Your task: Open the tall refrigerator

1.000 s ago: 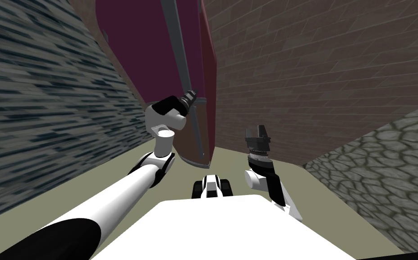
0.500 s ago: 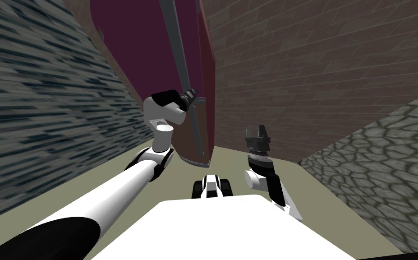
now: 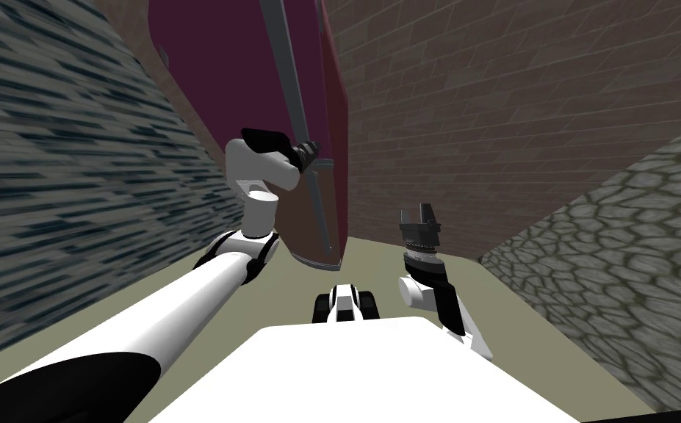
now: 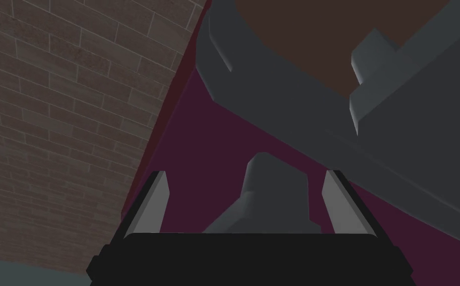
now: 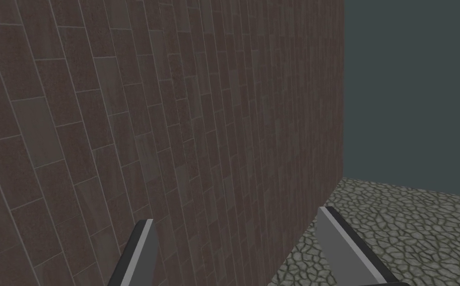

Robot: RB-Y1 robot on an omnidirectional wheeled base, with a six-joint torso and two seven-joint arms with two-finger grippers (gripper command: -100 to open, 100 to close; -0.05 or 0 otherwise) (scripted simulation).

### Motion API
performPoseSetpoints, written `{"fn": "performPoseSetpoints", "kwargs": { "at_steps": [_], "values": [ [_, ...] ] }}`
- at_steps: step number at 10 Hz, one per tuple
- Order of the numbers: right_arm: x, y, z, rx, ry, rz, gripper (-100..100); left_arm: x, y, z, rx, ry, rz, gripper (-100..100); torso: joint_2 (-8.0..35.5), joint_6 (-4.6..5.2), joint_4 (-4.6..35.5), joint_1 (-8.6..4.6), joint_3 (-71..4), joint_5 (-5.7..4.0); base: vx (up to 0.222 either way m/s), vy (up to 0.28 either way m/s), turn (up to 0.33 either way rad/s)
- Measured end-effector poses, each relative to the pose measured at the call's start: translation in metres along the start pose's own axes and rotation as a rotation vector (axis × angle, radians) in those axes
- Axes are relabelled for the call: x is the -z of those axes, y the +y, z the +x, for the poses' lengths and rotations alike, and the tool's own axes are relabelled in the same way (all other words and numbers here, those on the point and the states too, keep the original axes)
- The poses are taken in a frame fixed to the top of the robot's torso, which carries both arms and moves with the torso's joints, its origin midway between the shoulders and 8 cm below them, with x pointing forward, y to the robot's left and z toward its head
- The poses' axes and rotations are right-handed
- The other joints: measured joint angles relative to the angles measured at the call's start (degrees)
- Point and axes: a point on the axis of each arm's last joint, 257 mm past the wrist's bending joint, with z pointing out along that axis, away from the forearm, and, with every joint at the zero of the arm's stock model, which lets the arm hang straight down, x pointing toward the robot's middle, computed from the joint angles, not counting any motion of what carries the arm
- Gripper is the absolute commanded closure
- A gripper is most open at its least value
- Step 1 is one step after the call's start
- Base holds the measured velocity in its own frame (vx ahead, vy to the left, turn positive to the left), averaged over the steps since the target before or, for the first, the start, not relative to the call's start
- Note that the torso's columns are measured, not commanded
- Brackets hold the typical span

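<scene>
The tall refrigerator (image 3: 243, 88), a maroon cabinet, fills the upper centre of the head view and leans with the camera's slant. Its long grey handle (image 3: 291, 81) runs down the front near the cabinet's right edge, next to the brick wall (image 3: 515, 110) in the upper right. The left gripper (image 3: 309, 153) is up against that handle, just above the middle of the frame. In the left wrist view its fingers (image 4: 157, 198) stand wide apart on either side of a grey foot of the handle (image 4: 273, 193), with maroon showing between each blade and the grey, so they bracket it without gripping. The thick grey trim between the upper and lower doors crosses just beyond the fingertips. The right gripper (image 3: 419, 215) hangs idle to the right of centre, low by the floor (image 3: 375, 257), with its fingers (image 5: 142, 253) spread and holding nothing. I judge the reach to be done and the hand lined up on the handle. The closing of the fingers and the whole pull are left to do. I see no gap between door and cabinet, so the door looks shut.
</scene>
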Motion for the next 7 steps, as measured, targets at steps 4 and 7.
{"fn": "performPoseSetpoints", "kwargs": {
  "at_steps": [4, 7],
  "values": [
    [0.0, 0.0, 0.0, 0.0, 0.0, 0.0, 0, -0.011, 0.013, -0.016, -0.045, 0.049, -0.078, -100, 0.03, -0.04, 0.11, 0.04, -0.01, 0.0, -0.05, 0.008, -0.045],
    [0.0, 0.0, 0.0, 0.0, 0.0, 0.0, 0, -0.014, 0.018, -0.032, -0.07, 0.072, -0.129, -100, 0.03, 0.0, 0.02, -0.02, 0.02, -0.01, -0.045, 0.009, -0.039]
  ]
}}
